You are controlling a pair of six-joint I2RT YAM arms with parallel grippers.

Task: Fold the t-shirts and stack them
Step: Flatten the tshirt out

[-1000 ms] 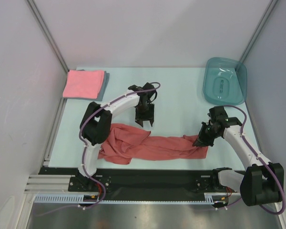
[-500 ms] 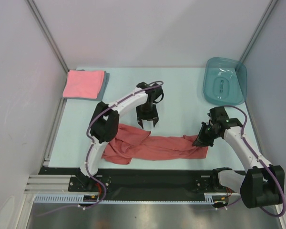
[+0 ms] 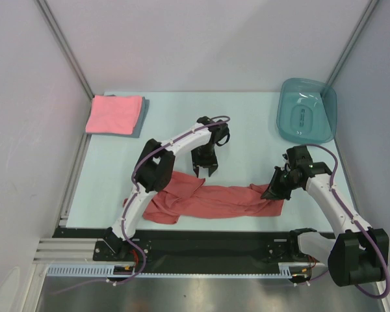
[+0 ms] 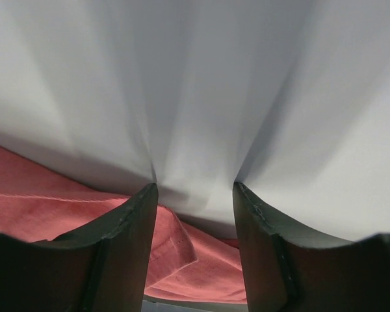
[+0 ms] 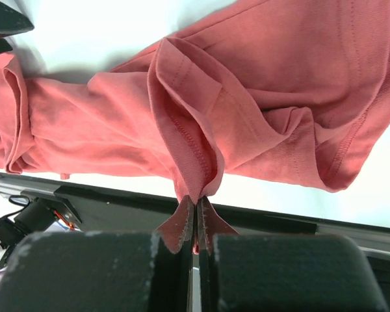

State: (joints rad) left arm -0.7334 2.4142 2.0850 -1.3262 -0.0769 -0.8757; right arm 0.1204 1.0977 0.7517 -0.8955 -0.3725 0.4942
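A dull brick-red t-shirt (image 3: 208, 200) lies crumpled in a long strip along the near side of the table. My right gripper (image 3: 275, 191) is shut on a pinched fold at its right end; in the right wrist view the cloth (image 5: 260, 110) bunches into the closed jaws (image 5: 196, 203). My left gripper (image 3: 205, 171) hangs open just beyond the shirt's far edge, near its middle. In the left wrist view its two dark fingers (image 4: 127, 247) stand apart with red cloth (image 4: 182, 257) beyond the gap and nothing held. A folded pink t-shirt (image 3: 113, 114) lies on a grey-blue one (image 3: 143, 110) at the back left.
A teal translucent tub (image 3: 307, 110) sits at the back right corner. Grey walls close in the table (image 3: 247, 123) on the left, back and right. A black rail (image 3: 208, 244) with both arm bases runs along the near edge.
My left arm has swung right and a little nearer, bringing its open gripper closer to the red shirt's far edge. The right gripper and the shirt have stayed put.
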